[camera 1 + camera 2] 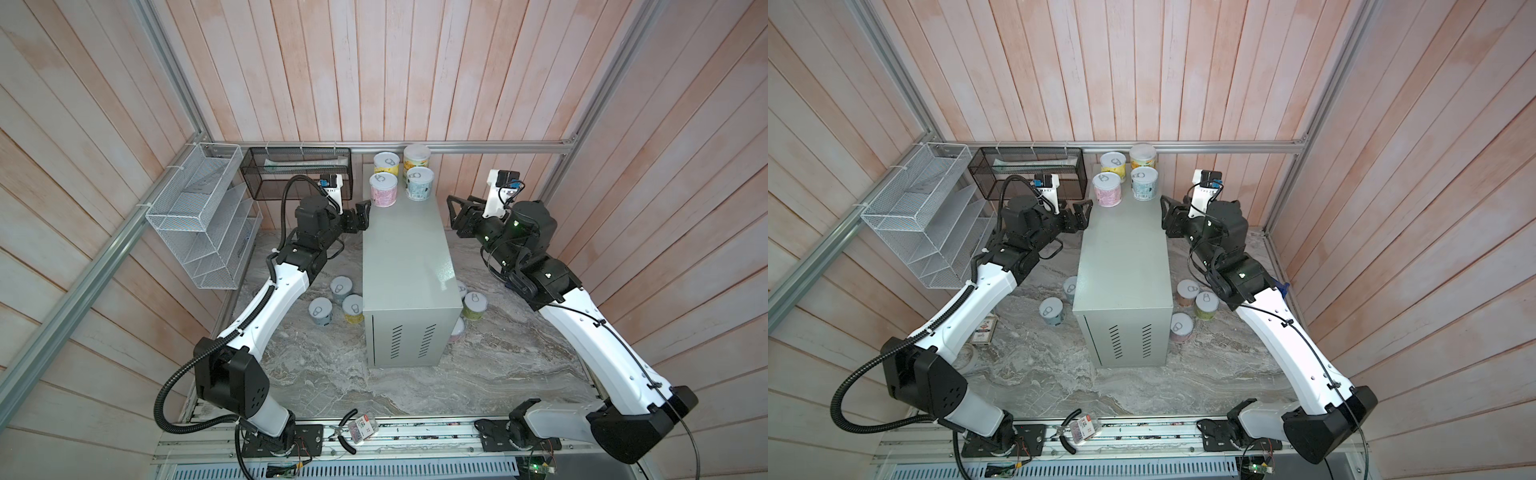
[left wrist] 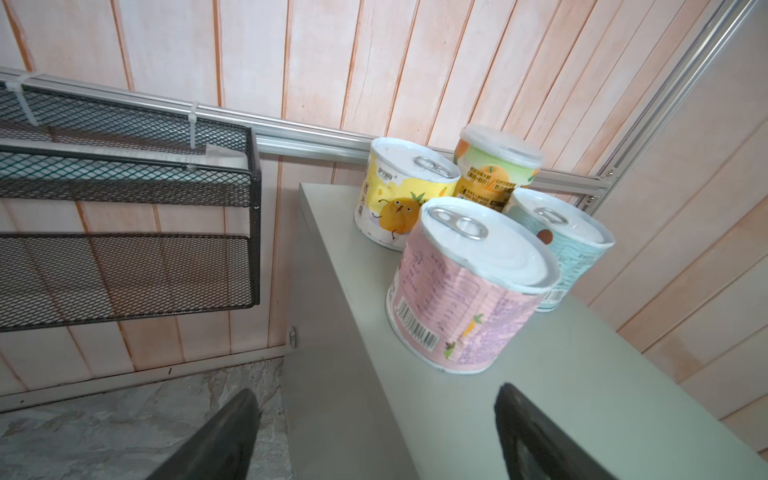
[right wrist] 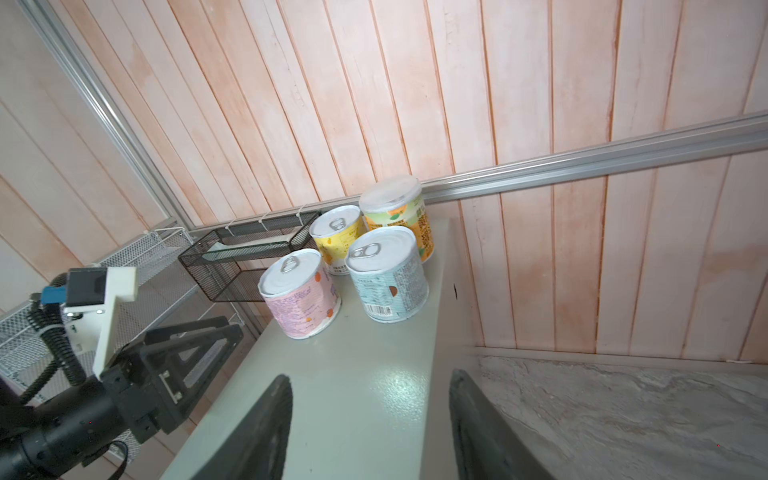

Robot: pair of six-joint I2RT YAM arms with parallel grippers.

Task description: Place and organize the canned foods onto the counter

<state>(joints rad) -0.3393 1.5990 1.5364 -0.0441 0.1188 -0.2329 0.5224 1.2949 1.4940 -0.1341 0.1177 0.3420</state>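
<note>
The counter [image 1: 405,266] is a tall grey-green cabinet in the middle. Several canned foods stand upright at its far end: a pink can [image 1: 383,189], a yellow can [image 1: 386,163], a plastic-lidded green-orange can [image 1: 417,160] and a pale-blue can [image 1: 419,182]. My left gripper [image 1: 360,217] hovers open at the counter's left edge, just short of the pink can [image 2: 465,286]; nothing lies between its fingers [image 2: 232,436]. By the counter's right edge my right gripper [image 1: 455,216] is open and empty too. More cans stand on the marble floor, left [image 1: 341,288] and right [image 1: 475,305] of the counter.
A black mesh basket [image 1: 297,172] and a white wire rack [image 1: 203,216] hang on the left walls. Pliers and a small packet [image 1: 359,428] lie on the front rail. A small card box [image 1: 986,330] lies under the left arm. Wood-panel walls enclose the marble floor [image 1: 332,382].
</note>
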